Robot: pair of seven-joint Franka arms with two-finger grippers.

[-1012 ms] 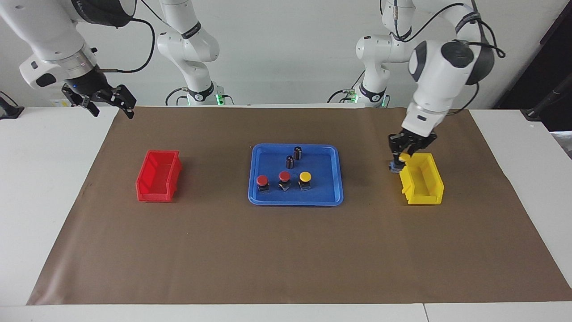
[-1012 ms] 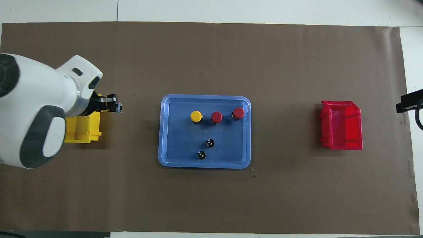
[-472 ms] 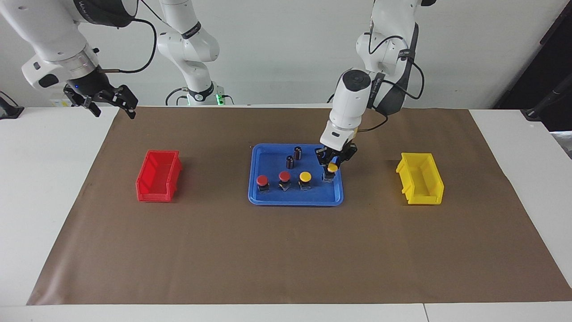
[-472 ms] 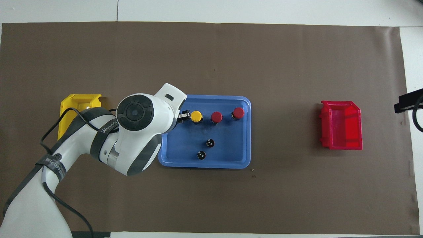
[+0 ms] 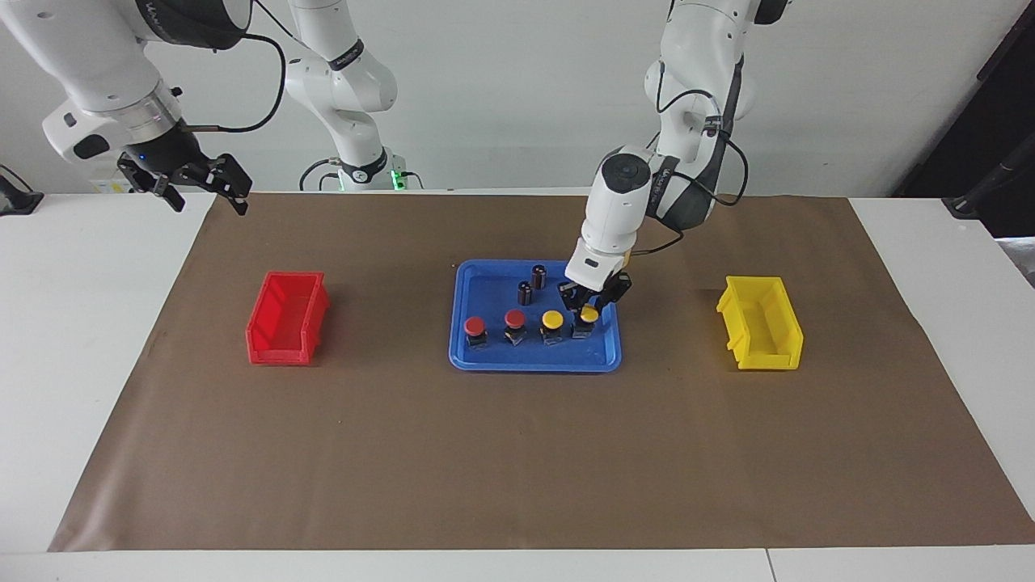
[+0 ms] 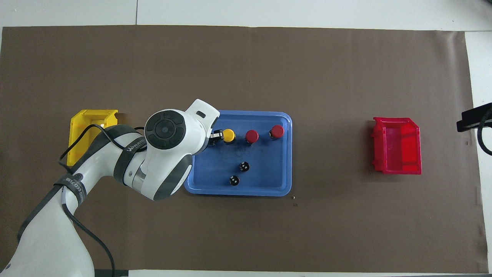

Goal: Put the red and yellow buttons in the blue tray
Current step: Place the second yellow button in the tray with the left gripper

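Left gripper (image 5: 589, 308) jaws clamped on yellow button (image 5: 589, 314) over blue tray (image 5: 485, 360); right gripper (image 5: 199, 186) jaws wide, empty.

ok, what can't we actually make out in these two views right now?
- Overhead view: the left gripper's yellow button is hidden under the left arm's wrist.
- Facing view: cannot tell whether that button's base touches the blue tray.
- Overhead view: the right gripper is cut off at the edge.
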